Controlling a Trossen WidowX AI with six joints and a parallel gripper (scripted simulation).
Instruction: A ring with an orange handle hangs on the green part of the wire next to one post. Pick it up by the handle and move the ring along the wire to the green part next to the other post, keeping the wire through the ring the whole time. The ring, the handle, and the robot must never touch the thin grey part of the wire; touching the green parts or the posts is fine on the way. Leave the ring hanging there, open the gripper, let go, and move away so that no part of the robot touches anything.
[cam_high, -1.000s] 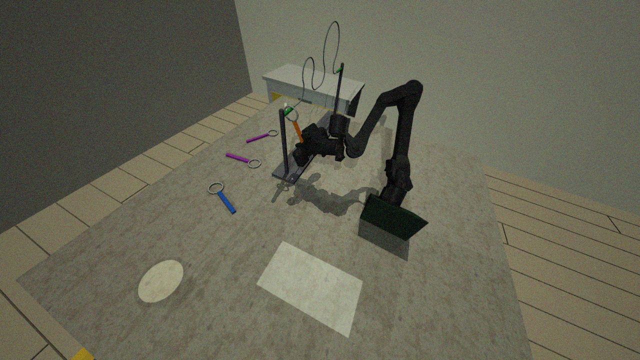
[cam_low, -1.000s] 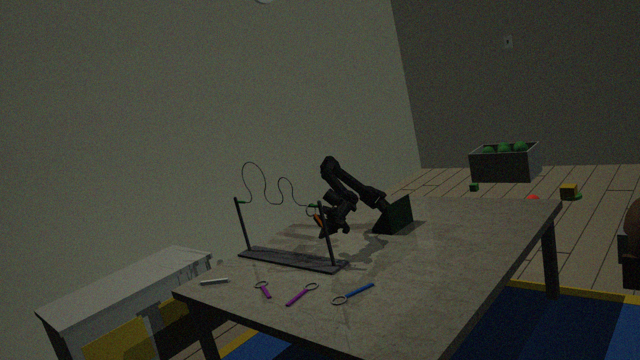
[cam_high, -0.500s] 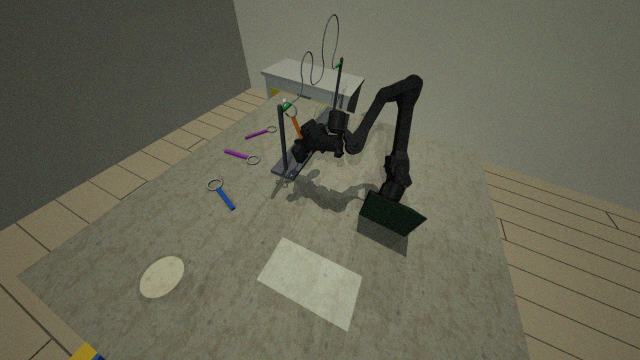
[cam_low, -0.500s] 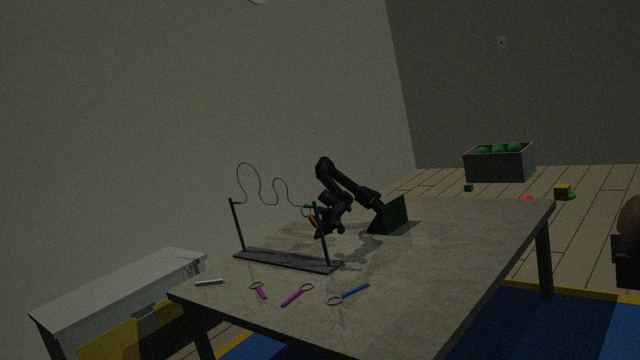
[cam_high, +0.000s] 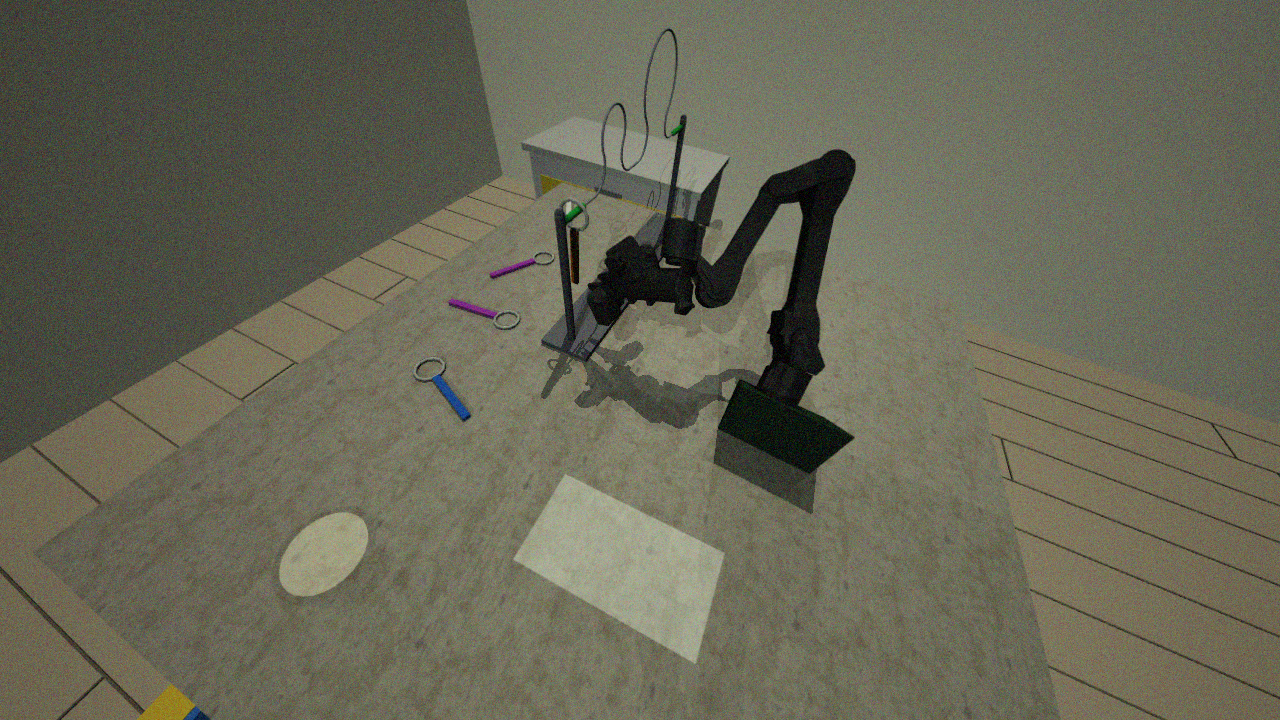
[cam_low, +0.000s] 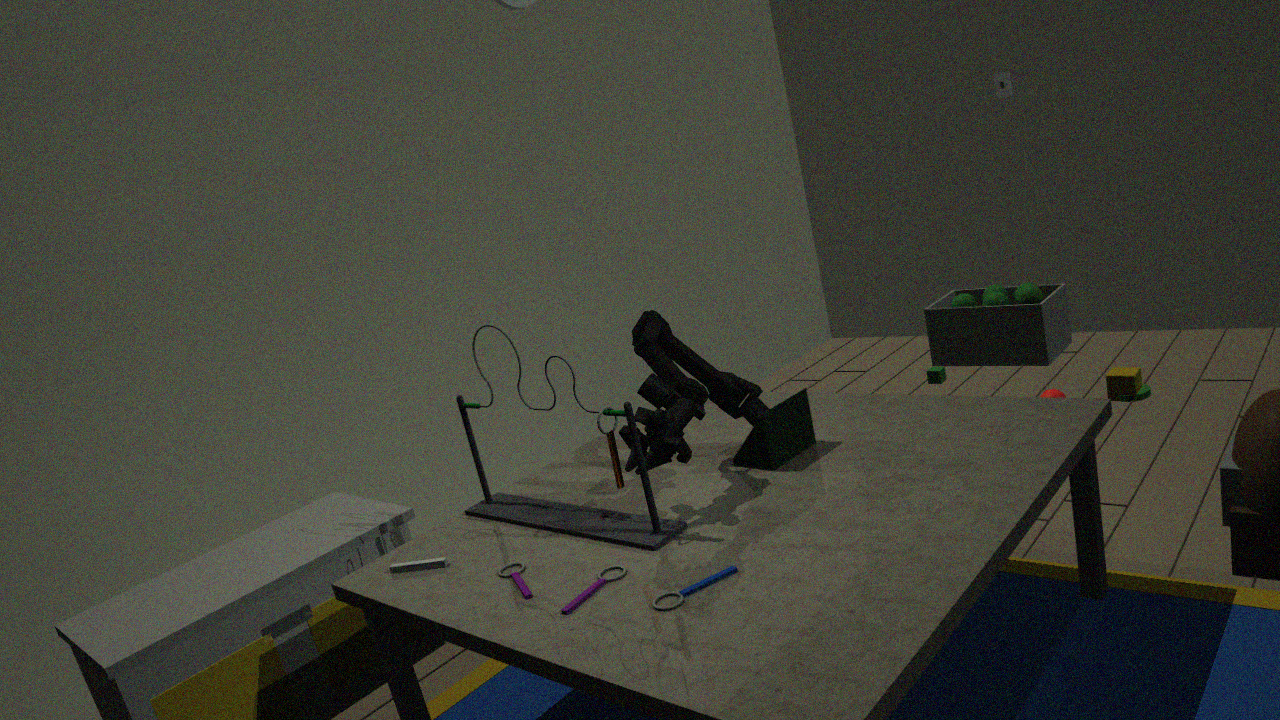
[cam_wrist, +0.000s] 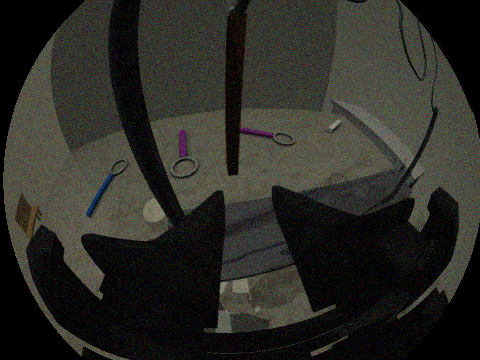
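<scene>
The ring (cam_high: 587, 217) (cam_low: 607, 433) hangs around the green part (cam_high: 573, 214) (cam_low: 614, 411) beside the near post (cam_high: 565, 277) (cam_low: 642, 465) (cam_wrist: 131, 100). Its orange handle (cam_high: 574, 256) (cam_low: 615, 461) (cam_wrist: 234, 90) hangs nearly straight down and looks dark, in shadow. My gripper (cam_high: 601, 288) (cam_wrist: 248, 195) is partly open and empty. In the wrist view the handle's lower end stands beyond the fingertips, with a gap. The grey wire (cam_high: 629, 169) (cam_low: 487, 325) curves to the other green part (cam_high: 677, 130) (cam_low: 473, 405) at the far post (cam_high: 675, 174) (cam_low: 475, 452). The ring is cut off in the wrist view.
The posts stand on a dark base plate (cam_low: 572, 522) (cam_wrist: 255, 215). Two purple-handled rings (cam_high: 514, 267) (cam_high: 472, 308) and a blue-handled ring (cam_high: 451, 397) (cam_low: 709, 581) lie on the table. A small white block (cam_low: 418, 565) (cam_wrist: 334, 126) lies near the table's edge.
</scene>
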